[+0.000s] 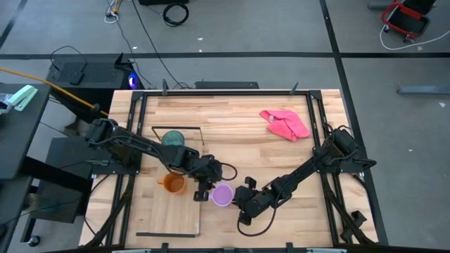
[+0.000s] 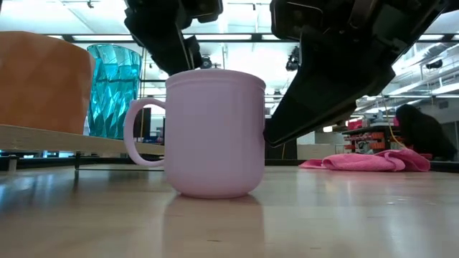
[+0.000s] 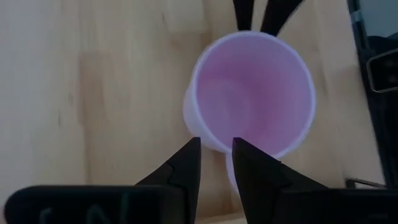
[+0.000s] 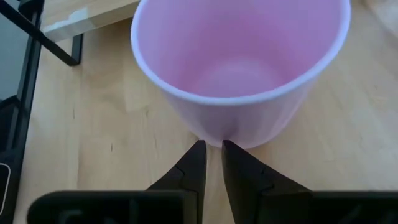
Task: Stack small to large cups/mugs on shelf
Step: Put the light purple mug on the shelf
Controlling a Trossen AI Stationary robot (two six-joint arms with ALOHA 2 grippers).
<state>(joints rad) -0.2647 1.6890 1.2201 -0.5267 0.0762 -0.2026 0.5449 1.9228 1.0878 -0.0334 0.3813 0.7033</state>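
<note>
The lilac mug (image 1: 223, 195) stands upright on its base on the table top, just right of the shelf board (image 1: 169, 214); it also shows in the low view (image 2: 215, 132). The orange mug (image 1: 172, 184) and the teal tumbler (image 1: 173, 139) stand on the shelf. My left gripper (image 3: 216, 155) hovers above the lilac mug's handle side with a narrow gap between its fingers. The handle (image 2: 136, 136) shows free in the low view. My right gripper (image 4: 213, 149) is at the mug's opposite side, its fingers all but together. My right gripper has its fingertips (image 2: 267, 135) against the lilac mug's side wall (image 4: 214, 134), on the side away from the handle. The fingers slant down at it from the table's right. The mug stands upright on the table.
A pink cloth (image 1: 285, 124) lies at the table's far right. The shelf's black wire frame (image 1: 176, 128) shows at its far end. Bare table top lies between the mug and the cloth.
</note>
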